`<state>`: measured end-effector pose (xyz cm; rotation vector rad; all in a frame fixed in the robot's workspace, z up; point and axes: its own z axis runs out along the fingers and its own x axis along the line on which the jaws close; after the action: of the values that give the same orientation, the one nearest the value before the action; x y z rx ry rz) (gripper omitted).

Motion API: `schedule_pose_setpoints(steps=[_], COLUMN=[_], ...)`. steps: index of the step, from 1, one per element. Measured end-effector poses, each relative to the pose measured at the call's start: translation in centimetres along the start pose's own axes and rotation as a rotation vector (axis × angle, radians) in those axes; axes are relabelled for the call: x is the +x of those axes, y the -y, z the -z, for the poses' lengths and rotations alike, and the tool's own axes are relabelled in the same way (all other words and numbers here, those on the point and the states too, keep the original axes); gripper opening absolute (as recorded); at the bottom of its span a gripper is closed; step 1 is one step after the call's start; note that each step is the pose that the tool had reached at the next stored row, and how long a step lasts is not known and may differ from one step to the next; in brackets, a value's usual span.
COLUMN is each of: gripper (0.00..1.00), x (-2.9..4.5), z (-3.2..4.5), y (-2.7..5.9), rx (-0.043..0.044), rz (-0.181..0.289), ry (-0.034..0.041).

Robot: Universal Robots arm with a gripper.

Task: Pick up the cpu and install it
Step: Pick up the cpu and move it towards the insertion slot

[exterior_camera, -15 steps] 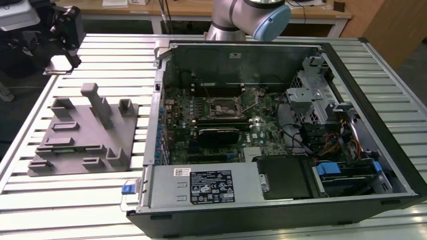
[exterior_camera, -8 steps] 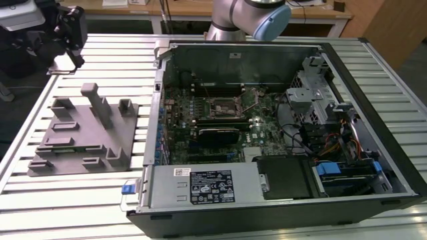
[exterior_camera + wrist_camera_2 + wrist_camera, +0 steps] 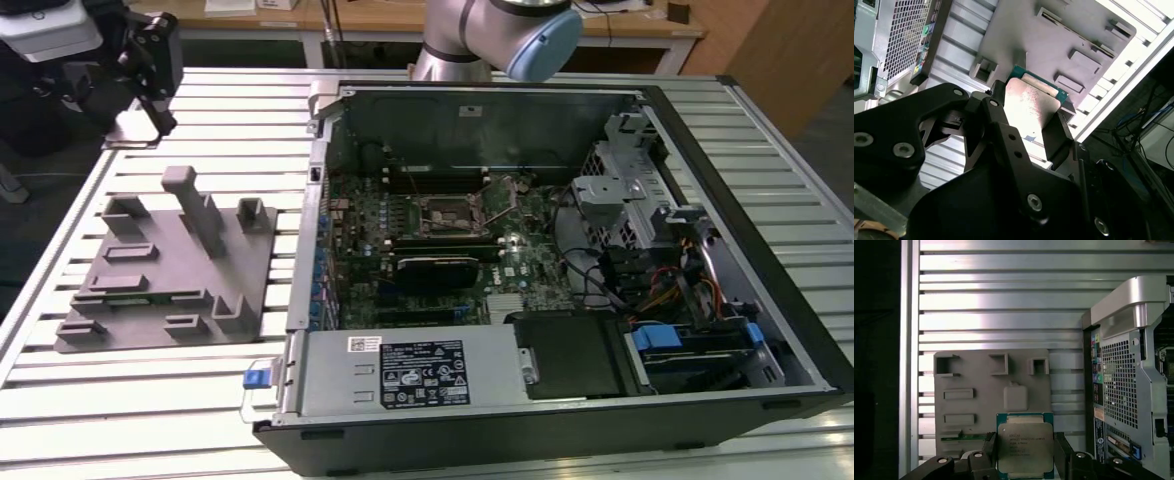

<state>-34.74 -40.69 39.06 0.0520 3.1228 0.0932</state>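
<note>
Start at the exterior view's left: your tool [image 3: 160, 120] hangs over the far corner of the table [image 3: 160, 400], just beyond the grey fixture [image 3: 167, 270]. It is clenched on the cpu [image 3: 1025, 446]. In both wrist views the two black fingers [image 3: 990, 450] press on two opposite edges of the chip, its silvery top faces the first wrist view's camera, and its green rim shows past the metal. In the second wrist view the cpu [image 3: 1031, 107] sits well down between the fingers and clear of the fixture [image 3: 1019, 30] behind it, so it is carried, not resting on anything. The chip is not quite square, so it has a long axis to mind; not only the pair of gripped edges counts. Moving to the exterior view's right, past the fixture, you come to the open case [image 3: 747, 250], and the socket [image 3: 447, 212] lies flat on the board near the middle of it. So the socket is well apart from the tool, off to the exterior view's right and lower, down inside the case walls. By count there is one cpu, one tool, one fixture, one case and one socket.
</note>
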Motion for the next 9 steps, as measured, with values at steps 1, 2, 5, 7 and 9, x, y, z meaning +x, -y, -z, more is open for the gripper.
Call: schedule_pose_setpoints(steps=[1,2,5,7,9], gripper=[0.54,0.54,0.54,0.54,0.54], x=[-0.08,-0.16,-0.4,-0.57,-0.73], z=[-0.01,-0.01,-0.01,-0.02,-0.02], y=[0.0,-0.01,-0.01,-0.02,-0.02], rx=[0.0,0.0,0.0,-0.0001,0.0], rz=[0.0,0.0,0.0,0.0,0.0], ry=[0.0001,0.0001,0.0,0.0001,0.0001])
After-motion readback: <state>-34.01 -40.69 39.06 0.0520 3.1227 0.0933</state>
